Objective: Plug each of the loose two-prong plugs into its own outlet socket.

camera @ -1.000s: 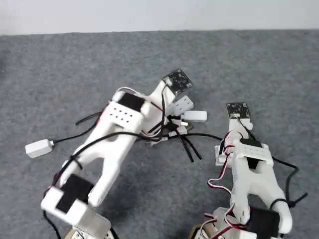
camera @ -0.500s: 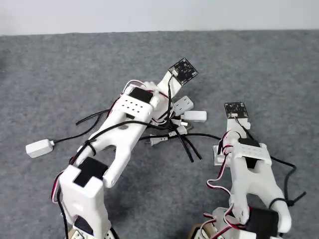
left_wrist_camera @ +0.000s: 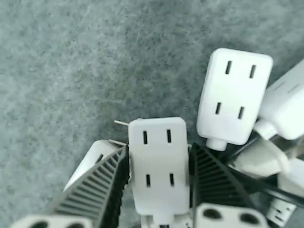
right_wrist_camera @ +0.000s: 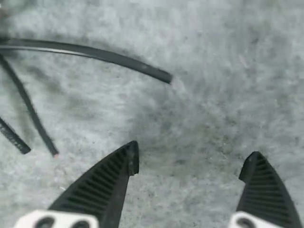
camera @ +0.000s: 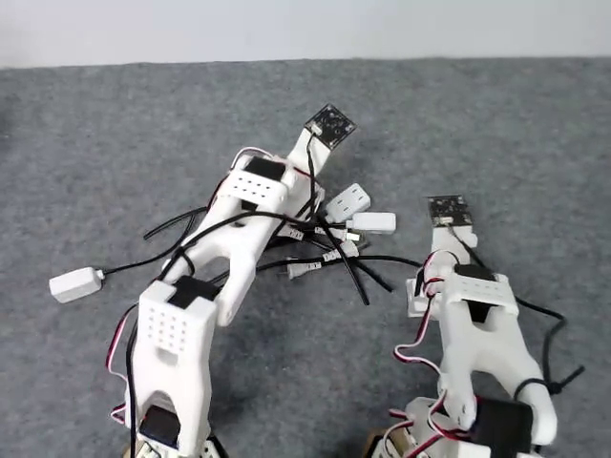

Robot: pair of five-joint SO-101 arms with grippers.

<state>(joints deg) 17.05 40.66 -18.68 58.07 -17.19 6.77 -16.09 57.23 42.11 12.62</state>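
My left gripper (left_wrist_camera: 159, 148) is part open around a white outlet socket (left_wrist_camera: 159, 166), one finger on each side of the block. A white outlet socket (left_wrist_camera: 92, 159) lies partly under one finger, a plug's prongs pointing past the socket's corner. A third outlet socket (left_wrist_camera: 232, 97) lies close beside, also seen as the socket (camera: 348, 200) in the high view, with another white block (camera: 374, 222) next to it. A loose plug (camera: 304, 270) rests among black cords. My right gripper (right_wrist_camera: 194, 151) is open over bare carpet.
Grey carpet (camera: 496, 124) covers the table. A white plug (camera: 74, 283) on a black cord lies far left. Cut black cord ends (right_wrist_camera: 164, 76) lie ahead of the right gripper. Tangled cords (camera: 353, 277) run between the two arms.
The left arm has stretched forward, its wrist shifting toward the back and slightly left over the sockets. The right arm has barely moved.
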